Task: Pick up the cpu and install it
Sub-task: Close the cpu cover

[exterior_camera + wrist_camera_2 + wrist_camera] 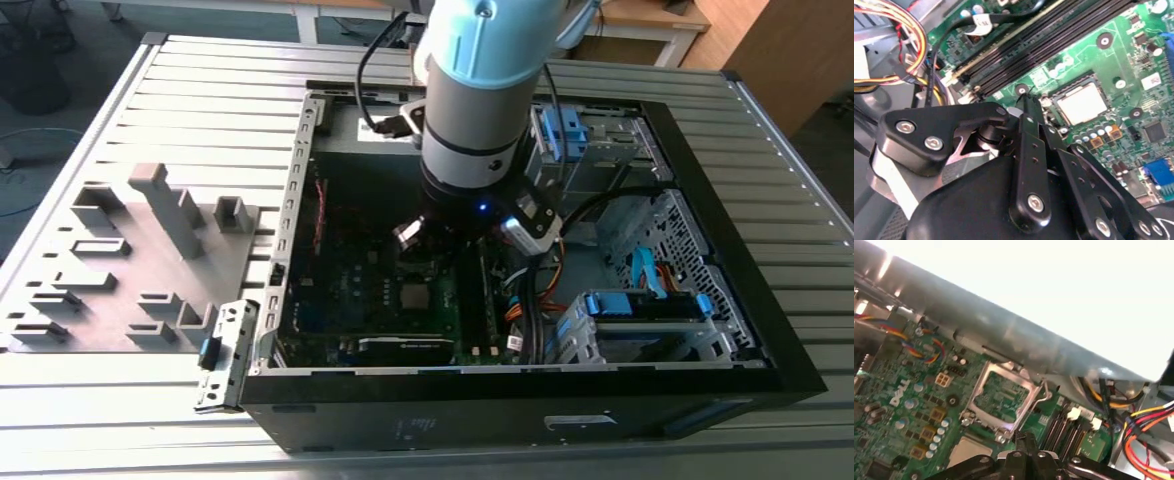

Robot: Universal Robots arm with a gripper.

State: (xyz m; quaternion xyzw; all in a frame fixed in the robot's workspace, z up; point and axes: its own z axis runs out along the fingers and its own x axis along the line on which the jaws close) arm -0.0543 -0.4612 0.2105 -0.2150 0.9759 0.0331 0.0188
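The gripper (pixel 1025 102) is closed, its slim black fingertips (pixel 1019 439) pressed together with nothing between them. It hangs low over the green motherboard (pixel 1134 60), its tip just beside one corner of the processor socket (pixel 1089 80); whether it touches the board cannot be told. The cpu (pixel 1081 104) lies flat in that socket, pale silvery top up, apart from the gripper. In the first wrist view the metal load plate (pixel 976 390) stands swung up beside the cpu (pixel 970 450). Black memory slots (pixel 1054 45) run past the socket, with a bundle of coloured wires (pixel 904 50) beyond. In the exterior view the arm reaches down into the open computer case (pixel 534 420), the cpu (pixel 418 297) showing below the wrist. A grey tray (pixel 120 250) sits on the slatted table (pixel 200 80) at the exterior view's left.
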